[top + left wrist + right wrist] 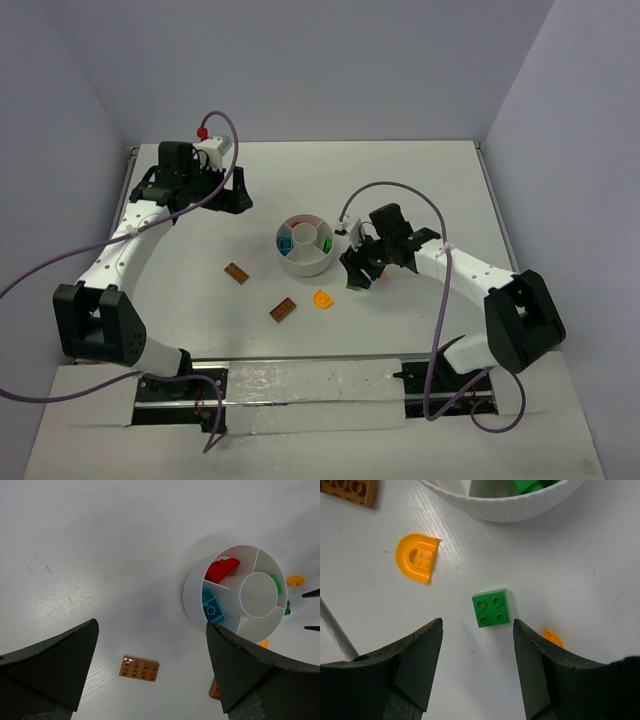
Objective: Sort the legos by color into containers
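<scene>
Top external: high above the near edge, angled down and forward, far off, takes in the whole table [420,190] out to its far edge. Left wrist: near the far-left corner, mid height, looks down toward the table's middle. Right wrist: right of centre, very close to the surface, looks straight down. All three share the white dish [305,262] and the green brick [492,608] beside it; right wrist catches only a stretch of the dish's rim.

Spread jaws flank a green brick [139,668] near the dish [192,594].
</scene>
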`<state>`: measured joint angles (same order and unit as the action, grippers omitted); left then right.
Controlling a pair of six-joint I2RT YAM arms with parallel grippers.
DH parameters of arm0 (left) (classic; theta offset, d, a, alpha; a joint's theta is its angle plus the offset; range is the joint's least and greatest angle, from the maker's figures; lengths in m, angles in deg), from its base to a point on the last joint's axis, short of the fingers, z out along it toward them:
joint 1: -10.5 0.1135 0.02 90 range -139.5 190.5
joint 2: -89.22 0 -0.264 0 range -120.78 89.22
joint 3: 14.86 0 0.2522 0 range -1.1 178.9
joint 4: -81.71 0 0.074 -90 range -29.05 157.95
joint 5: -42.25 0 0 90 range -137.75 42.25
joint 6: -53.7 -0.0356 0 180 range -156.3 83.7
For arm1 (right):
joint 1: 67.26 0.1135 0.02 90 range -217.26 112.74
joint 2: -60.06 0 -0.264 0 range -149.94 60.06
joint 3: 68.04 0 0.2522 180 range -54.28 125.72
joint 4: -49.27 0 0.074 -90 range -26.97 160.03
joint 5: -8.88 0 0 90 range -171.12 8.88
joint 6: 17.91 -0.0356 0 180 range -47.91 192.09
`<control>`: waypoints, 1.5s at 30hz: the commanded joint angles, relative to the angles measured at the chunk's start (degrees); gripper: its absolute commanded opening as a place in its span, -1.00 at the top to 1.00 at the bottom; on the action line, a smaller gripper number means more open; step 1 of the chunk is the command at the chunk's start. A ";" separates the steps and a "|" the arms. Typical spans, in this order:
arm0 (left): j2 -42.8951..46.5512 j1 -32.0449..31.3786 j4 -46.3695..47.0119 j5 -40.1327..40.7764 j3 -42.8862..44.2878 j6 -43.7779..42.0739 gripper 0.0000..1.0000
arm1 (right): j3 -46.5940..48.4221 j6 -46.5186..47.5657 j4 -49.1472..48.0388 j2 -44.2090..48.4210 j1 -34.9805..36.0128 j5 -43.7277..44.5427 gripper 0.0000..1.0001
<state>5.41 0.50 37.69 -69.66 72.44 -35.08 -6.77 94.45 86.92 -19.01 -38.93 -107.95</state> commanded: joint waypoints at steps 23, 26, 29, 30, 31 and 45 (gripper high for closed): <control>0.23 0.33 0.45 1.19 2.38 -0.60 -0.98 | -3.21 3.39 -7.39 -8.03 4.53 11.65 -0.08; 0.19 0.33 0.69 1.17 2.01 -0.60 -0.99 | -4.19 4.01 -7.49 -6.88 4.75 12.07 0.00; 0.27 0.33 0.82 1.32 1.96 -0.60 -0.99 | -4.82 4.47 -7.41 -5.68 4.80 12.50 0.15; 0.31 0.33 0.82 1.39 1.96 -1.44 -0.98 | -4.89 4.58 -7.27 -4.79 4.80 12.36 0.20; 0.31 0.33 0.78 1.43 1.92 -2.36 -0.98 | -4.85 4.74 -6.92 -3.90 4.80 12.12 0.25; 0.88 0.33 0.64 1.20 1.84 -3.44 -0.99 | 11.94 2.85 0.01 4.38 0.24 2.86 0.42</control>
<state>5.41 0.50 37.35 -68.51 72.44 -37.53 -2.66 98.15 85.90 -12.61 -37.27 -102.64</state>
